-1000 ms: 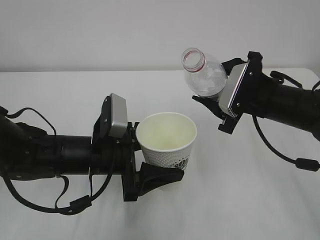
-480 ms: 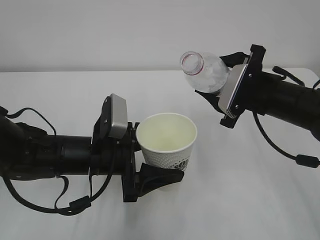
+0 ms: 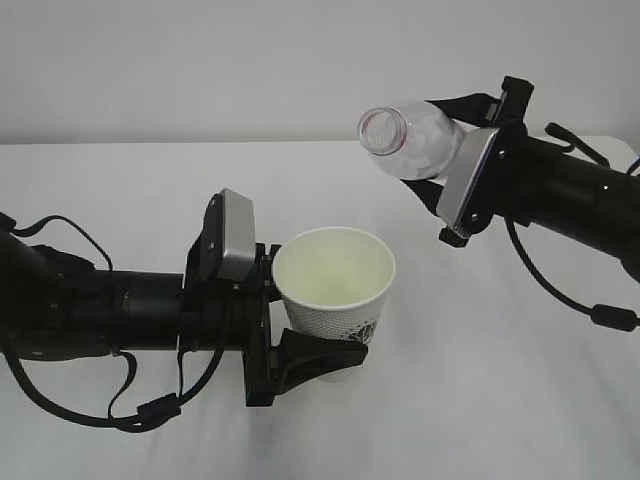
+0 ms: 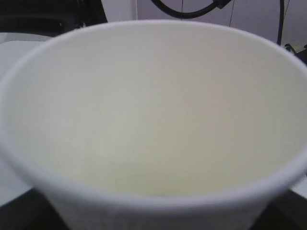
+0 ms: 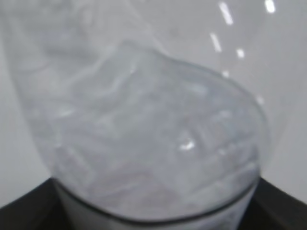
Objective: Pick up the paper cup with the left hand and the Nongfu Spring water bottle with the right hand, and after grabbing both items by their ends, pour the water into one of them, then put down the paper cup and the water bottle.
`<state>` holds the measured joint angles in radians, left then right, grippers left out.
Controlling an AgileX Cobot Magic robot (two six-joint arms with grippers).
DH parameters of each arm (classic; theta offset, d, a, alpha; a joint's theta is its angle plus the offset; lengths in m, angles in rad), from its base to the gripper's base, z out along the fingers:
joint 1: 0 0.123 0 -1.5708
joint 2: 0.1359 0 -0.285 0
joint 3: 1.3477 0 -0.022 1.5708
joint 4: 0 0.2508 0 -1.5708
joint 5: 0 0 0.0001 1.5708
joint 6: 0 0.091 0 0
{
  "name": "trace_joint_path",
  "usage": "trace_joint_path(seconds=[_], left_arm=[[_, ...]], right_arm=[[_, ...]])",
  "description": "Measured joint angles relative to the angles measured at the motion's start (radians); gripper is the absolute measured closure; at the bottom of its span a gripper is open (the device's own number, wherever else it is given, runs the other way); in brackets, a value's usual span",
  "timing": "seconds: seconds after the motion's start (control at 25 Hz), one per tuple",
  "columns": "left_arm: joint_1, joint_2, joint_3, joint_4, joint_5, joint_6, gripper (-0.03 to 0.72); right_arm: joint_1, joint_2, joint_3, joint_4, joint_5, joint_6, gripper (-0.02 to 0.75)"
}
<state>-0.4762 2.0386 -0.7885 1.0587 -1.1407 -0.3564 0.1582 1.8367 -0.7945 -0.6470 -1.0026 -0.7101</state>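
My left gripper (image 3: pixel 300 318) is shut on the paper cup (image 3: pixel 335 285), holding it upright just above the table. In the left wrist view its cream inside (image 4: pixel 153 120) fills the frame and looks dry. Up and to the right, my right gripper (image 3: pixel 442 152) is shut on the Nongfu Spring water bottle (image 3: pixel 415 145). The bottle is tilted far over, its uncapped mouth with the red ring (image 3: pixel 381 129) pointing left, above and right of the cup's rim. In the right wrist view the clear bottle (image 5: pixel 153 134) blocks everything. No water shows pouring, and I cannot tell whether any is inside.
Both arms hang over a white table (image 3: pixel 150 190) that ends at a pale grey wall behind. Black cables (image 3: pixel 150 408) (image 3: pixel 600 315) loop under the left arm and under the right arm.
The right gripper has risen a little and tipped the bottle further towards level, its mouth dropping slightly to the left. The left arm and the cup have not moved.
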Motion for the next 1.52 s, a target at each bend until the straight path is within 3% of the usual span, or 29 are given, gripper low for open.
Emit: trace_joint_path(seconds=[1.52], left_arm=[[0.0,0.0,0.0,0.0,0.0,0.019,0.088]], right_arm=[[0.0,0.0,0.0,0.079,-0.043,-0.351,0.195]])
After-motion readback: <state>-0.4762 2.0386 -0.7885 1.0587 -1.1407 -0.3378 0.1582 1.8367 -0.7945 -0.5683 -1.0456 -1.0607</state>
